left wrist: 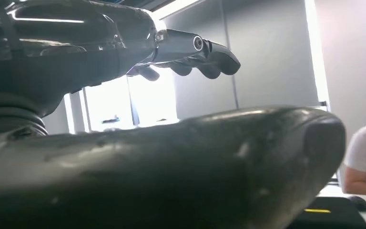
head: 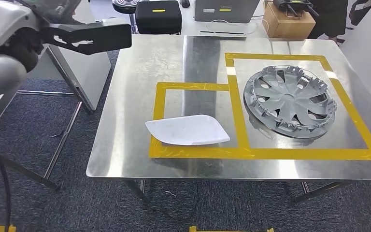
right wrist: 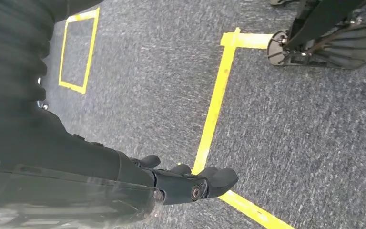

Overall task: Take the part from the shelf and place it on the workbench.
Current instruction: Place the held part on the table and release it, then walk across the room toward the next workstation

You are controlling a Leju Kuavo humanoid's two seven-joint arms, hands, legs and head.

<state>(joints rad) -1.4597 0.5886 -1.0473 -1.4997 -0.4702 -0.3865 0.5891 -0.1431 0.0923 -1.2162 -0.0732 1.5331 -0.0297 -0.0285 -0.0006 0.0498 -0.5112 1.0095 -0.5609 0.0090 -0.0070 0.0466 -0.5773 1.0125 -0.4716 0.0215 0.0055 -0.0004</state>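
A white, flat, curved part [head: 188, 130] lies on the steel workbench [head: 140, 87], inside the smaller yellow-taped square [head: 193, 87]. My left hand [head: 89, 37] is raised off the table's far left corner, well away from the part. Its fingers [left wrist: 195, 52] are stretched out and its thick thumb [left wrist: 195, 162] is apart from them, with nothing between. My right hand [right wrist: 181, 183] hangs over the carpeted floor, fingers loosely extended and holding nothing.
A grey wheel cover [head: 290, 101] lies in the larger yellow-taped square. At the table's far side stand a black case [head: 158, 16], a laptop [head: 226, 10] and a cardboard box [head: 288, 21]. A person in a white sleeve [left wrist: 364, 157] sits nearby. Yellow tape lines [right wrist: 214, 114] mark the floor.
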